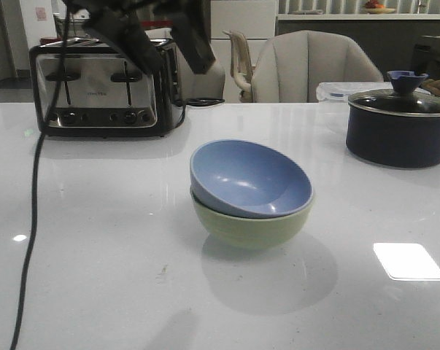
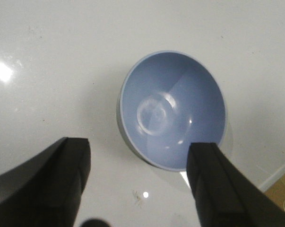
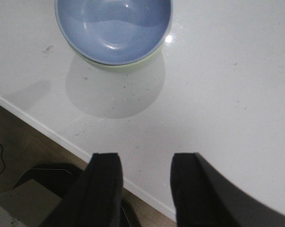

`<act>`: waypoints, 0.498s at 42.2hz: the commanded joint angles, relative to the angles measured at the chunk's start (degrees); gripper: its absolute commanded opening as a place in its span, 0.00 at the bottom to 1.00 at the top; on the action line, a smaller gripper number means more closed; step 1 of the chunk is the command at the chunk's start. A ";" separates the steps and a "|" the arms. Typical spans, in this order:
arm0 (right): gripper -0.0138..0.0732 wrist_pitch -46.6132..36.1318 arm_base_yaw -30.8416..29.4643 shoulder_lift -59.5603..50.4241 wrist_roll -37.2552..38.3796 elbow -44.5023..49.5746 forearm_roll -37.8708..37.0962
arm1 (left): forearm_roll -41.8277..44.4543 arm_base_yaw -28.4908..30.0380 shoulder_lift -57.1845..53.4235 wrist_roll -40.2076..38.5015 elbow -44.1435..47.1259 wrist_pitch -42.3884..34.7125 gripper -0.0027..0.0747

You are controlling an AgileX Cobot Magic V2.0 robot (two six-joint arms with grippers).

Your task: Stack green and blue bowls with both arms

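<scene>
We saw a chunky black left arm (image 1: 143, 29), all matte angular casing, with a thin black cable (image 1: 31, 211) trailing off it past the toaster (image 1: 103, 91). Both grippers had broad, flat, dark fingers (image 3: 104, 189) with squared tips.

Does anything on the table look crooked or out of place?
Yes: the blue bowl sits tilted inside the green bowl, its rim higher on the left side, so the stack is not level. Nothing is spilled or broken.
</scene>
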 commanded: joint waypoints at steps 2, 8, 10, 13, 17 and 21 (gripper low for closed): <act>0.59 -2.91 0.07 -0.55 -0.66 -1.53 -0.07 | 0.77 -0.20 -9.83 0.94 3.70 -2.06 0.66; 0.59 -2.91 0.07 -0.55 -0.66 -1.53 -0.07 | 3.93 -0.20 -18.74 0.94 10.97 -3.29 0.66; 0.59 -2.91 0.07 -0.55 -0.66 -1.53 -0.07 | 4.65 -0.20 -21.94 0.94 14.06 -4.25 0.66; 0.59 -2.91 0.07 -0.55 -0.66 -1.53 -0.07 | 5.66 -0.20 -26.37 0.94 17.92 -5.56 0.66; 0.59 -2.91 0.07 -0.55 -0.66 -1.53 -0.07 | 7.18 -0.20 -31.87 0.94 22.34 -6.10 0.66; 0.59 -2.86 0.07 -0.55 -0.66 -1.53 -0.07 | 7.39 -0.20 -37.68 0.94 27.91 -7.17 0.66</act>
